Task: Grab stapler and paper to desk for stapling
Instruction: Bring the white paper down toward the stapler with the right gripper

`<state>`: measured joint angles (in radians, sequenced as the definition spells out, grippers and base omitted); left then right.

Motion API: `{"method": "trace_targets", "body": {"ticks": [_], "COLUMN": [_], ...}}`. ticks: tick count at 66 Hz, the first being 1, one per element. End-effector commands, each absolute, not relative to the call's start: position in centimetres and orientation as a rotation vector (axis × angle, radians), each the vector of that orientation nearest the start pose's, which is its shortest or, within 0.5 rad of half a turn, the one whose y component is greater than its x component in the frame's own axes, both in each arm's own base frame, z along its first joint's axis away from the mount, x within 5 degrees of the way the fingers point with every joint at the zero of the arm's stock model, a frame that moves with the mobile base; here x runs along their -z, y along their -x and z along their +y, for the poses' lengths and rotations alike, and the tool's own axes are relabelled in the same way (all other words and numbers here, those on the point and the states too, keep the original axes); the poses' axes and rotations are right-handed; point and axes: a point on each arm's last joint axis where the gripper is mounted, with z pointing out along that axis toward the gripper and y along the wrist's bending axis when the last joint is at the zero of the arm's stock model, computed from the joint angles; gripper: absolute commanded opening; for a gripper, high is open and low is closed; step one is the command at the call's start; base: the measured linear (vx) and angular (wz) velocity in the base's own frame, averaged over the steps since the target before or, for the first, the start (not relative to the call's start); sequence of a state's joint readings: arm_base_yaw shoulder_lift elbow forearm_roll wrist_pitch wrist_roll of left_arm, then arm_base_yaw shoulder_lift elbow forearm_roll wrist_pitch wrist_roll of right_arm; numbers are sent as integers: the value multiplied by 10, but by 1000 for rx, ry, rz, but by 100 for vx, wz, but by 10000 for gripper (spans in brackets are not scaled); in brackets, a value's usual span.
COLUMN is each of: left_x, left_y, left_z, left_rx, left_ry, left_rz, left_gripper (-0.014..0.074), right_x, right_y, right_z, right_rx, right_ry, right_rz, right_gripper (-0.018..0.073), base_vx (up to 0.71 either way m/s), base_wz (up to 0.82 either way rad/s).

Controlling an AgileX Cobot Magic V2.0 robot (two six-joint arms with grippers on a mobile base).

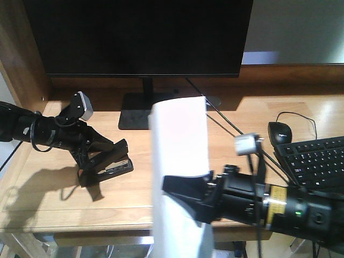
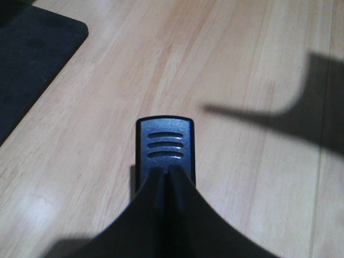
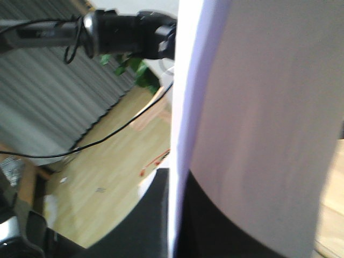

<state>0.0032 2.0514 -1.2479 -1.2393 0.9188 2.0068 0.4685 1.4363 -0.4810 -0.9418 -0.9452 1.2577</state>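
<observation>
So the way I read it, we're at the "get the paper down" part. The stapler (image 1: 117, 164) is already on the desk (image 1: 242, 121), over at about 9 o'clock in the front view, lying flat just short of the monitor stand (image 1: 137, 110). The left gripper (image 1: 107, 156) is right on it. In the left wrist view its fingers (image 2: 153, 215) are pressed together with only a thin seam between them, and the stapler's ribbed end (image 2: 164, 145) pokes out past the tips at 12 o'clock. Honestly can't tell if they're pinching any part of it or just sitting on top.

The paper (image 1: 180, 140) is the piece not sorted yet. It's up in the air, standing nearly vertical at 6 o'clock of the front view, bottom half hanging off below the desk's front edge. The right gripper (image 1: 176, 187) is clamped on it about midway up. The right wrist view shows the sheet (image 3: 258, 118) running edge-on down between the two dark fingers (image 3: 153, 215).

Next move, I'd guess: the right arm has to carry the sheet forward toward 12 o'clock and tip it over flat onto the bare wood between the stapler and the keyboard (image 1: 317, 161), then let go. It'll probably be fiddly since the sheet is floppy, and there's a cable (image 1: 226, 124) plus the mouse (image 1: 279, 131) off at 3 o'clock to stay out of. It should land near enough to the stapler for a corner to slide in
</observation>
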Motion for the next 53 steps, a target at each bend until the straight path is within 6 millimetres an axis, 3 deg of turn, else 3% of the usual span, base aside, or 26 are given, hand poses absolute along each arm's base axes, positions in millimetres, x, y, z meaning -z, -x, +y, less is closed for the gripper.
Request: {"method": "trace_targets", "body": {"ticks": [1, 13, 30, 37, 53], "left_x": [-184, -184, -184, -184, -184], "left_y": [-396, -396, -396, -396, -396], "left_z": [-72, -72, -72, -72, -72], "left_rx": [684, 684, 684, 684, 684], "left_ry": [-1216, -1216, -1216, -1216, -1216], "left_rz": [1843, 1843, 1843, 1843, 1843], "left_gripper": [-6, -6, -6, -6, -6], "right_x": [-227, -180, -123, -113, -121], "right_y": [-207, -236, -253, -257, -267], "right_z": [178, 175, 166, 163, 167], "right_rx": [-1403, -1196, -885, -841, -833], "right_ry": [399, 190, 175, 124, 128], "right_rz": [1753, 1921, 2050, 2074, 2025], "right_gripper": [-5, -5, -5, -5, -5], "base_vx": [0, 0, 0, 0, 0], "base_wz": [0, 0, 0, 0, 0]}}
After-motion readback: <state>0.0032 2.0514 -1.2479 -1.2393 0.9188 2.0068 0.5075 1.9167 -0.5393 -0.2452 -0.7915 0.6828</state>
